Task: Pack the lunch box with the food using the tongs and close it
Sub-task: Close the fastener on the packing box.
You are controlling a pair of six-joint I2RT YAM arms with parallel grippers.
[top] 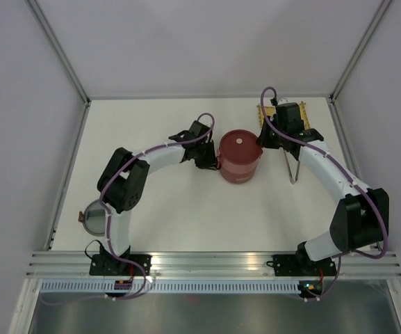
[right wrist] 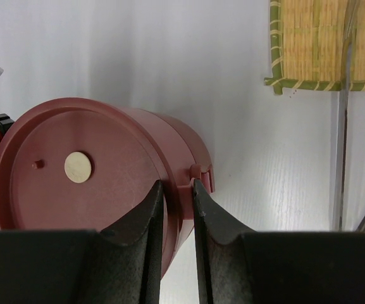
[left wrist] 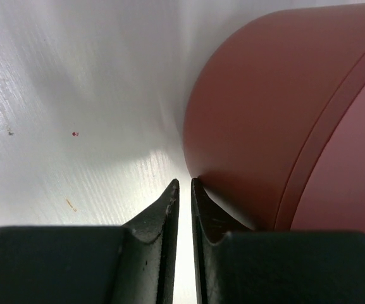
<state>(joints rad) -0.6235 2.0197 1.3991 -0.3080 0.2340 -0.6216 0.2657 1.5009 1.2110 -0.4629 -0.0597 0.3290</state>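
Dark-red lunch box (top: 240, 165), right claw (right wrist: 178, 185) seemingly pinching its rim.

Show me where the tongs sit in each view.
Top external: tongs lie just right of the lunch box.
Left wrist: not in view.
Right wrist: tongs at the right edge, running down from the mat.
Shared landmark: the lunch box, in all three.
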